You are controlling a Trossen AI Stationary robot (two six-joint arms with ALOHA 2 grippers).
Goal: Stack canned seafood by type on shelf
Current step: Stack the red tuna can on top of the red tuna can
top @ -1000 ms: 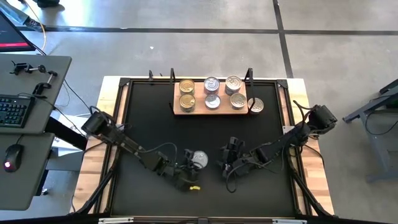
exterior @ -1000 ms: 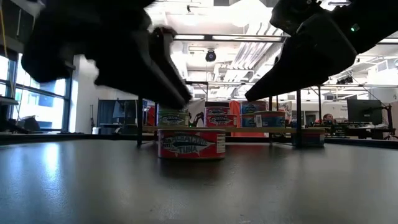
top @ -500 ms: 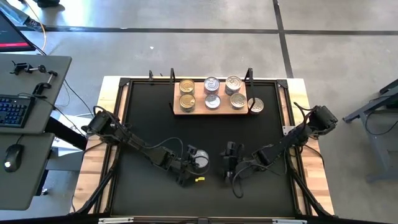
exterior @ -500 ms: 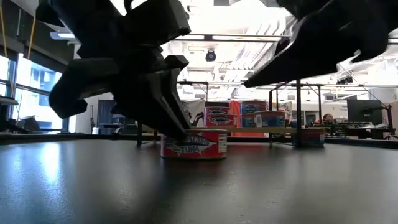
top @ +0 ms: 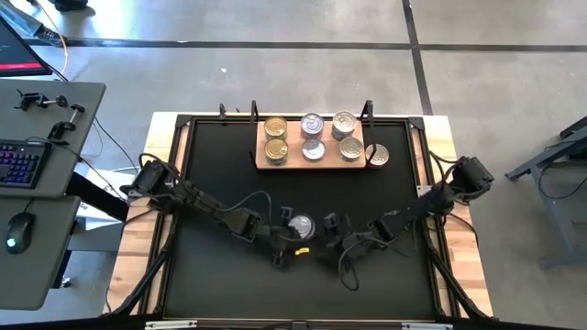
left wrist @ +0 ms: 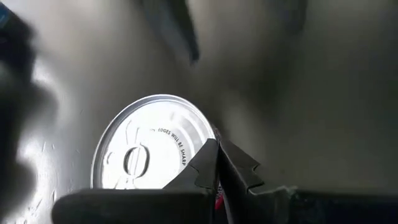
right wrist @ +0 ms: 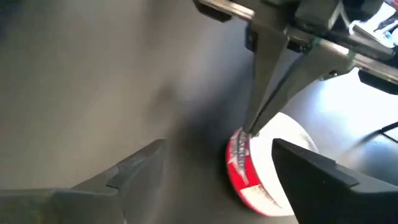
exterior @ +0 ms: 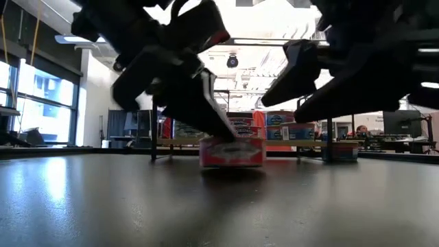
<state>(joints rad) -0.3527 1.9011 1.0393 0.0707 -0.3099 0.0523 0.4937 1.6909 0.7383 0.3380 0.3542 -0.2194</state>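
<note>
The wide black mat [top: 229, 183] covers the table, and at its far edge sits the pale wooden shelf board [top: 310, 163], already carrying six round tins in three paired columns: gold lids [top: 275, 137] on the left, silver beside them. One more silver tin [top: 377, 156] waits just off the board's right end. Both dark arms meet near the mat's middle around a lone red-labelled, silver-lidded tuna tin [top: 301, 226]. The left gripper [top: 286, 240] touches its rim, moving it toward the right gripper; whether it pinches, I cannot tell. The right gripper [right wrist: 217, 165] stands spread, just beside the tin.
</note>
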